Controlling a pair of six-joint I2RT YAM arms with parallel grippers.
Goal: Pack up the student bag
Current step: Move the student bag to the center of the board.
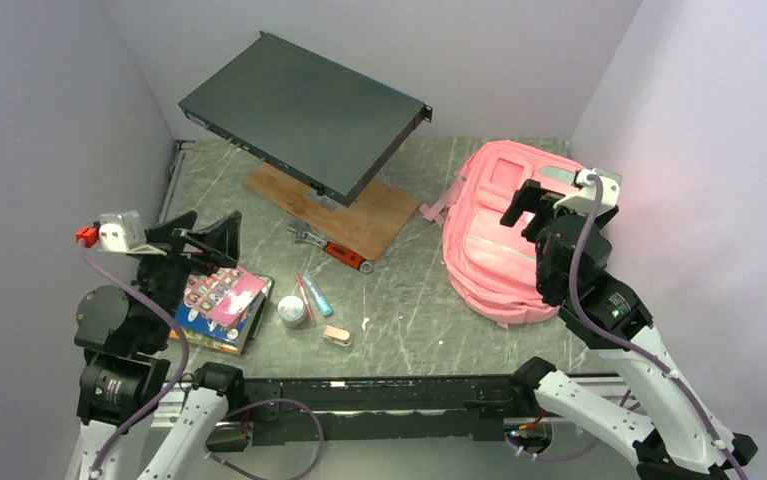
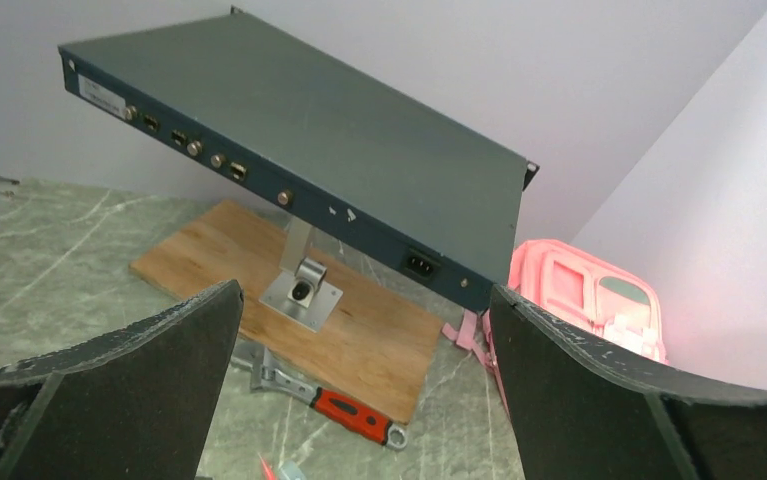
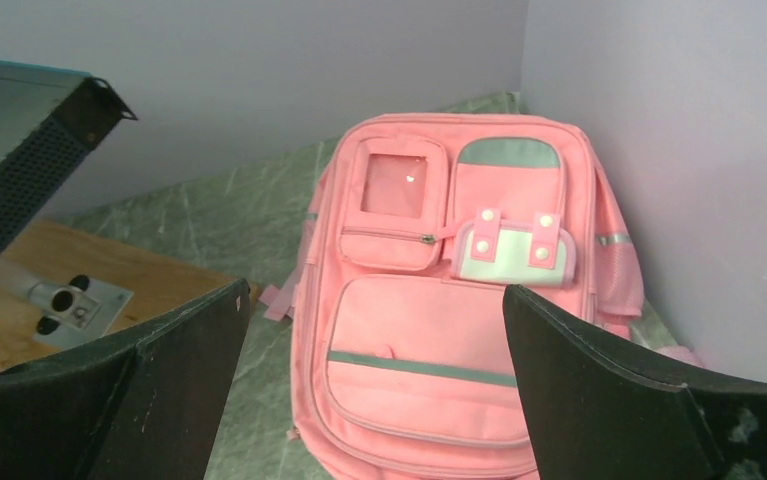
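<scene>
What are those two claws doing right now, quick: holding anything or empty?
Left gripper: jaws open, holding nothing.
Right gripper: jaws open, holding nothing, pointed at the student bag.

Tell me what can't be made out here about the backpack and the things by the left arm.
1. Pink backpack: in the top view, its right part is hidden behind the right gripper. In the right wrist view, its bottom is cut off by the frame edge.
2. Book stack: in the top view, its left part is hidden under the left gripper, and the titles are too small.
3. Small white round thing: in the top view, too small to identify.
</scene>
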